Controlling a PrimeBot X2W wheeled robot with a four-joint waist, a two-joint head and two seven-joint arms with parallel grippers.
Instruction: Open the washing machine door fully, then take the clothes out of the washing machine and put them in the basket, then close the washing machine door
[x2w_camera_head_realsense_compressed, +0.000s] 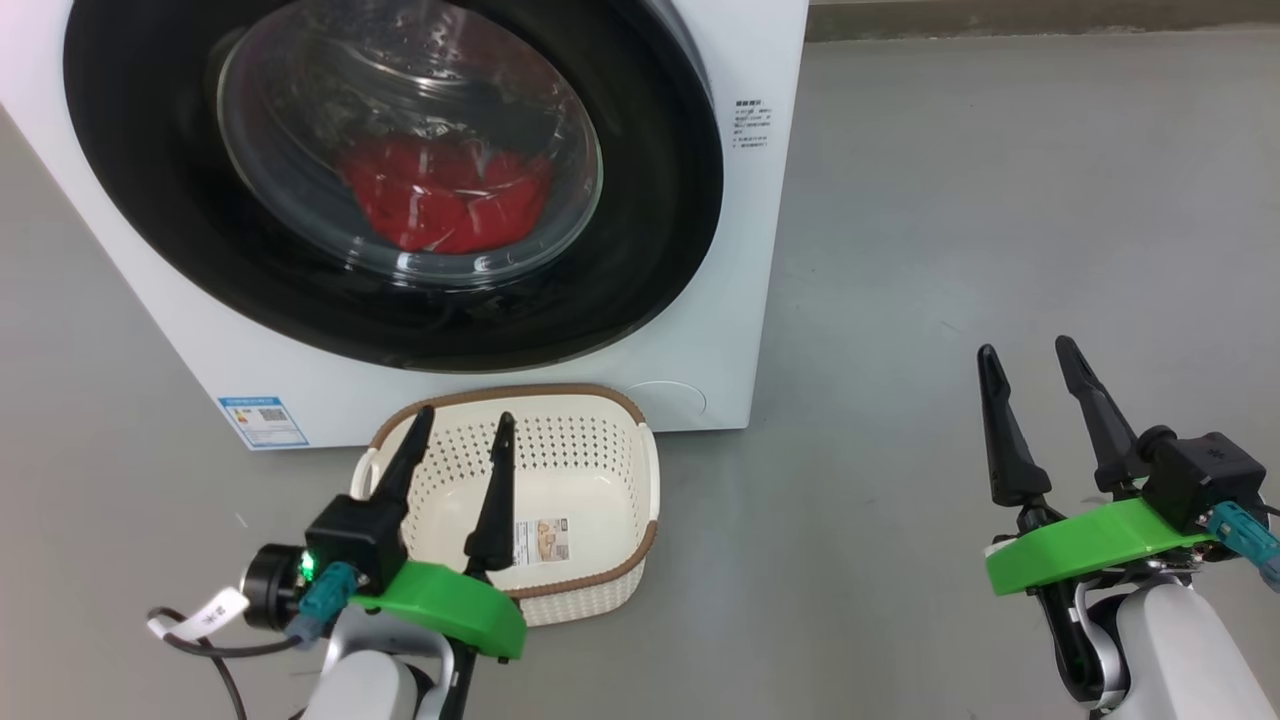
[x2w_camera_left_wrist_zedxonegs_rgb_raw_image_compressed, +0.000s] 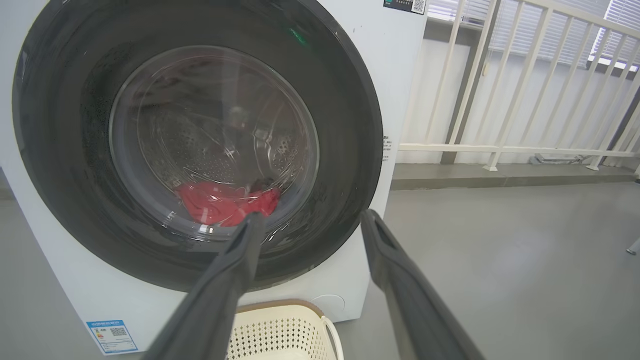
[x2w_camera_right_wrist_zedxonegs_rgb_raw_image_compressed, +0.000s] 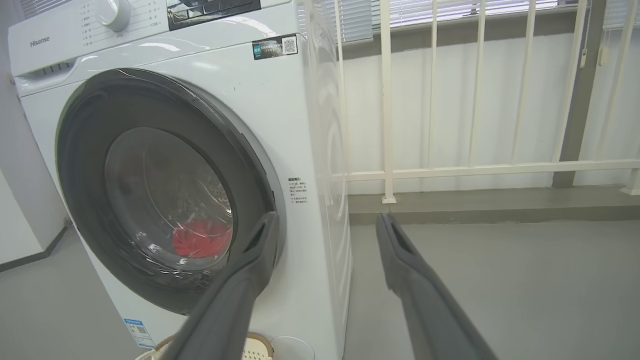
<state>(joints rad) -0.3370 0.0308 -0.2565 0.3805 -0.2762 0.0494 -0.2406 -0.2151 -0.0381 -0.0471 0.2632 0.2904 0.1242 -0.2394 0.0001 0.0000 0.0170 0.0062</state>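
The washing machine door (x2w_camera_head_realsense_compressed: 300, 300) sits shut against the white front of the washing machine (x2w_camera_head_realsense_compressed: 720, 330). It has a broad glossy black rim around a bulging clear bowl. Red clothes (x2w_camera_head_realsense_compressed: 445, 205) lie heaped low behind the glass. The cream perforated basket (x2w_camera_head_realsense_compressed: 570, 440), brown-rimmed, stands on the floor (x2w_camera_head_realsense_compressed: 950, 200) just before the machine, below the door's lower right, near a blue label (x2w_camera_head_realsense_compressed: 262, 420).

The left wrist view shows the drum (x2w_camera_left_wrist_zedxonegs_rgb_raw_image_compressed: 210, 150) with its holes behind the glass. The right wrist view takes in the dial (x2w_camera_right_wrist_zedxonegs_rgb_raw_image_compressed: 114, 12) on top, the machine's right side and a white railing (x2w_camera_right_wrist_zedxonegs_rgb_raw_image_compressed: 475, 167) behind.

The left tool (x2w_camera_head_realsense_compressed: 466, 414) hangs over the basket's near left edge, fingers spread wide and empty. The right tool (x2w_camera_head_realsense_compressed: 1027, 346), equally wide and empty, is well to the right over bare grey floor, which runs clear to the railing's raised step.
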